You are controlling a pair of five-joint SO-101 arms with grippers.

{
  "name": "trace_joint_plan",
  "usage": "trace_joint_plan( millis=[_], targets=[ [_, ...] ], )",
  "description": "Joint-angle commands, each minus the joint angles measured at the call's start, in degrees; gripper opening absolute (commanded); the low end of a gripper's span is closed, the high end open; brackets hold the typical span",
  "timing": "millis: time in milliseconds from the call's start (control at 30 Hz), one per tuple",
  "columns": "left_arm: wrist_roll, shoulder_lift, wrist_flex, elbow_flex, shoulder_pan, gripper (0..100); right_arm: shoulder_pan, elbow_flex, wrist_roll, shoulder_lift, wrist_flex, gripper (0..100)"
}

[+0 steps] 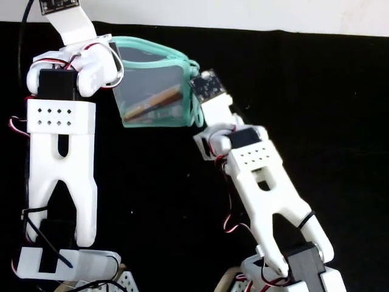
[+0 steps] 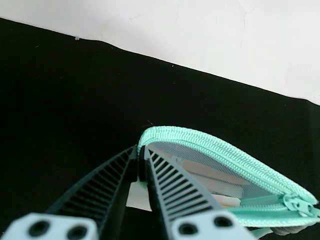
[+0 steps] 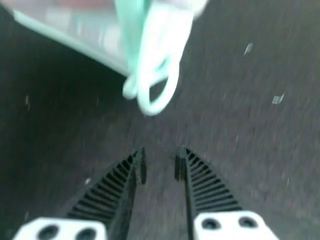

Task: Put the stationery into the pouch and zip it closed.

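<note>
Over the bench (image 1: 304,91), the high view shows pencils (image 1: 152,103) in the pouch (image 1: 152,67), the left wrist view its zip pull (image 2: 296,205). Left fingers (image 2: 170,185) pinch one end; right fingers (image 3: 200,180), slightly apart and empty, face its loop (image 3: 155,95).

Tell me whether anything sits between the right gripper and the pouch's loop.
Nothing visible does. The right gripper is open and faces the loop of the pouch, with bare black cloth between them. The left gripper pinches the pouch's other end.
</note>
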Motion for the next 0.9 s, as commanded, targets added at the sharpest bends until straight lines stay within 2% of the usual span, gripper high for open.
trace_joint_plan(
  millis=[0,200,367,667,867],
  targets=[
    [-0.35,5.93,0.53,1.19,2.15,1,-0.57,1.71,0.7,-2.24,-11.21,10.9],
    [-0.35,5.93,0.53,1.1,2.07,1,-0.66,2.77,0.35,-0.31,-13.23,11.6],
    [-0.35,5.93,0.53,1.01,1.89,1,-0.75,2.24,-0.79,3.47,-13.32,20.9],
    [-0.35,5.93,0.53,1.01,1.89,1,-0.48,-1.54,-22.51,4.44,-13.14,22.2],
    [-0.35,5.93,0.53,0.92,1.89,1,-0.48,-1.71,-27.6,4.18,-13.14,22.2]
  ],
)
